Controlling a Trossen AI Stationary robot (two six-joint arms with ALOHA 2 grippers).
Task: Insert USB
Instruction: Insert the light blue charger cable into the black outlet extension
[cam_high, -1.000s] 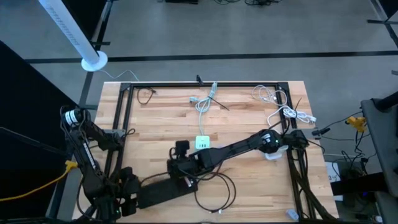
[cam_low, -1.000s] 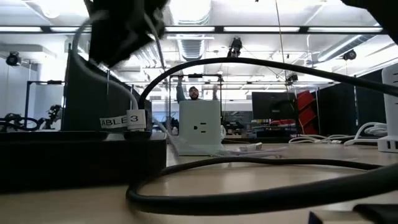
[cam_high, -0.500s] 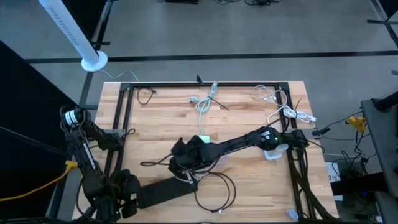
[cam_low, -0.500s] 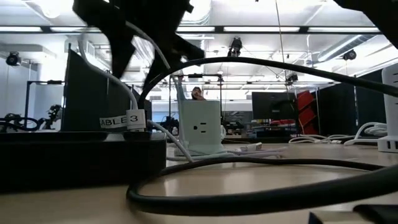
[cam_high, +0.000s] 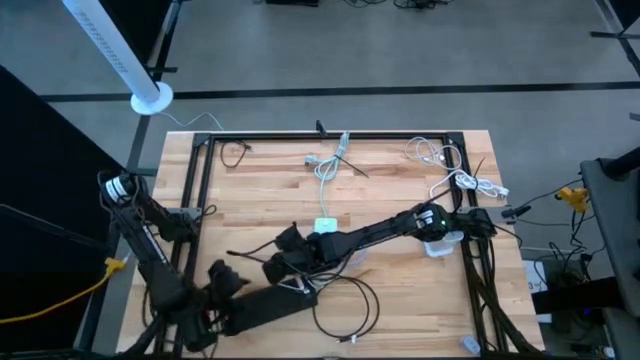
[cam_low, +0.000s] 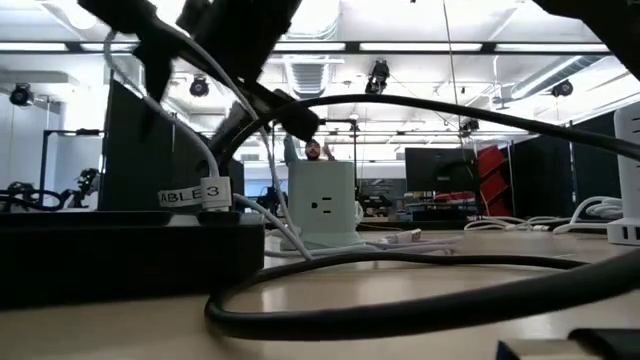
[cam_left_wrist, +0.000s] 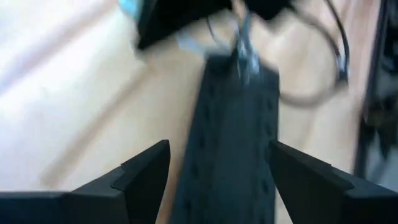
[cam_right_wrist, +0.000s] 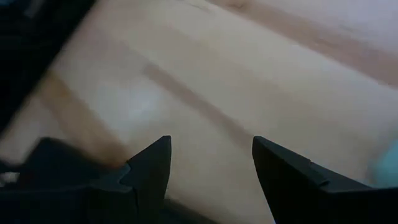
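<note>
Quick update, left to right, everything placed off the black power strip (cam_high: 268, 306). The left gripper (cam_high: 228, 283) has been swung in from the near-left corner of the table (cam_high: 400, 180) and is still moving at the strip's left end. Its fingers are spread wide, and in its wrist view the strip is lined up between them but not touched yet.

A white cable with a label tag (cam_low: 205, 190) is seen going down onto the strip's top in the low view. That's probably the USB lead for this job, but the plug itself can't be picked out.

The right gripper (cam_high: 283, 252) has been lowered a bit and turned and now hangs just behind the strip's right end, close above that white cable. Its fingers are apart, a touch narrower than a moment ago, with only bare wood seen between the tips. So nothing is held, as far as can be told.

Just beyond the strip, further right, the white charger block (cam_high: 325, 228) is left standing. A black cable loop (cam_high: 372, 300) is lying off the strip's right end.

What this likely means: the strip is about to be steadied from the left, and the cable still has to be grabbed, so the actual plugging looks not yet started.

Containers: none are in play. Only sockets count here, and whether the charger's ports are filled can't be made out.
</note>
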